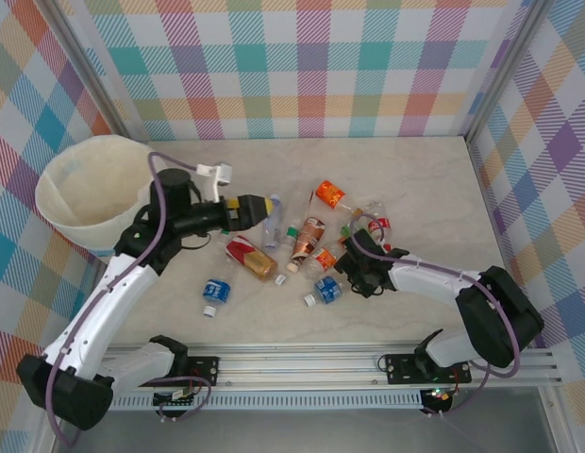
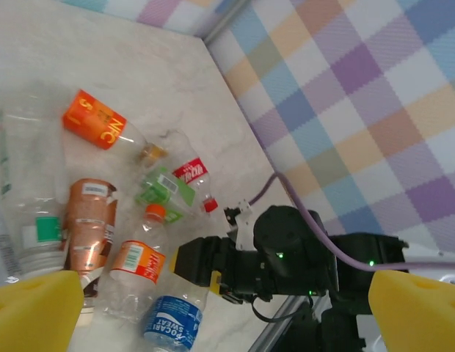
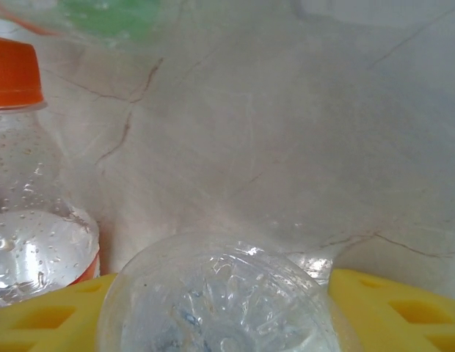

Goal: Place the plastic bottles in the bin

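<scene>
From overhead, the bin (image 1: 80, 189) stands at the far left of the worktop (image 1: 434, 179), up against the checked wall, with my left arm bending just beside its rim. The left claw (image 1: 266, 209) hangs over the left side of the bottle group. In its wrist view the two yellow fingers (image 2: 37, 312) sit in opposite lower corners, spread fully wide with nothing held between them. All the plastic bottles (image 1: 302, 245) that I can see lie on the worktop outside the bin, in a loose group near the middle. Working across, a blue-labelled bottle (image 1: 216, 291) lies alone toward the near edge and a red-labelled bottle (image 1: 251, 257) sits just beyond it. A tall clear bottle (image 1: 272, 225) lies below the left claw, followed by a brown-labelled bottle (image 1: 311, 234), with an orange-labelled bottle (image 1: 330, 195) farther back. After those come an orange-capped bottle (image 1: 321, 260), a second blue-labelled bottle (image 1: 327, 291), a green-labelled bottle (image 1: 354, 228) and a red-capped bottle (image 1: 379, 225). The right claw (image 1: 351, 272) is down low among the right side of that group. Its wrist view shows a rounded bottle end (image 3: 220, 301) lying between the yellow pads (image 3: 389, 308), which sit close on both sides, with the orange-capped bottle just to the left. The claw is partly closed around that end, but I cannot tell whether it truly grips, nor which of the labelled bottles it belongs to
</scene>
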